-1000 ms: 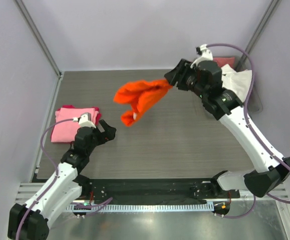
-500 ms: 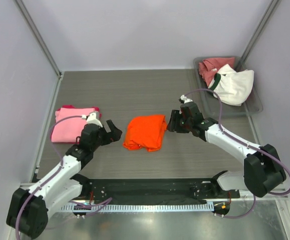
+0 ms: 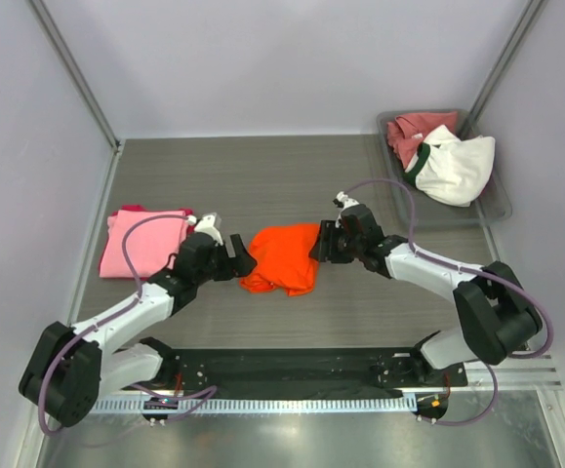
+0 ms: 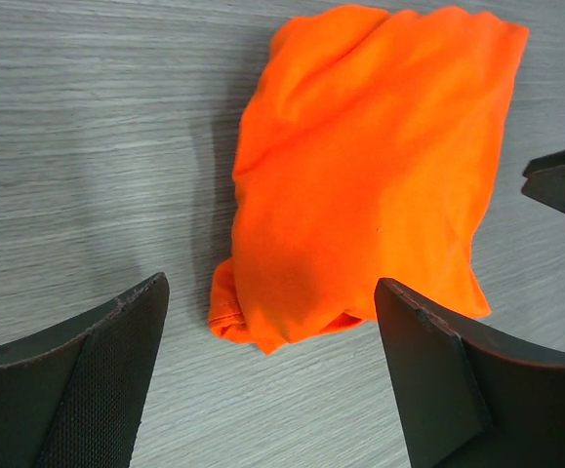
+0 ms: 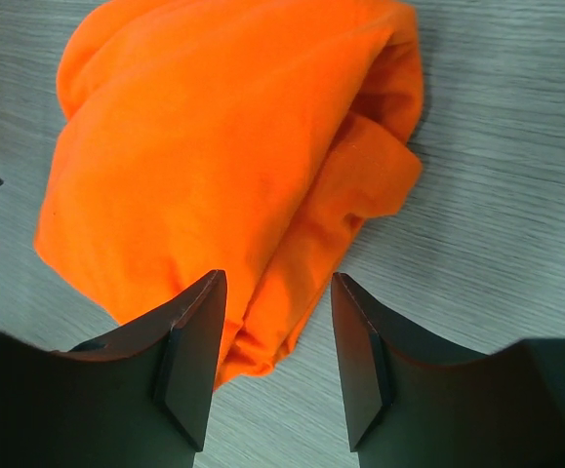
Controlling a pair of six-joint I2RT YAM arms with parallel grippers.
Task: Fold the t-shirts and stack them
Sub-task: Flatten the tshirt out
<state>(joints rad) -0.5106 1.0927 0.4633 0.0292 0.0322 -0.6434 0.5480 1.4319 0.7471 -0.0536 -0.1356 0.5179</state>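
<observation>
One grey, wood-grained table (image 3: 262, 175) fills most of the top view. Two white-and-black arms reach over it from the 6 o'clock edge. The left arm (image 3: 116, 322) slants toward 1 o'clock and the right arm (image 3: 428, 273) toward 10 o'clock, so their wrists come close together near the table's middle.

A grey tray (image 3: 495, 208) sits in the 1 o'clock corner. In it a white t-shirt (image 3: 456, 168) with a dark green collar lies crumpled, partly over a rose-red t-shirt (image 3: 409, 132) on its 11 o'clock side. At 9 o'clock a folded pink t-shirt (image 3: 143, 244) lies flat on a magenta t-shirt (image 3: 131, 209), of which only an edge shows.

The orange t-shirt (image 3: 284, 258) (image 4: 370, 166) (image 5: 214, 146) lies on the table just toward 6 o'clock from centre. It is roughly folded into a rumpled rectangle, well apart from the pink stack and from the tray.

The left gripper (image 3: 241, 261) (image 4: 272, 285) is at the shirt's 9 o'clock side, its jaws spread wide and holding nothing. In its wrist view the shirt's nearest corner lies between the fingers, touching neither.

The right gripper (image 3: 318, 244) (image 5: 278, 279) is at the shirt's 3 o'clock side, its jaws about half apart. In its wrist view a thick fold of the shirt's edge lies between them, with bare table showing beside one finger, so the cloth is not pinched.
</observation>
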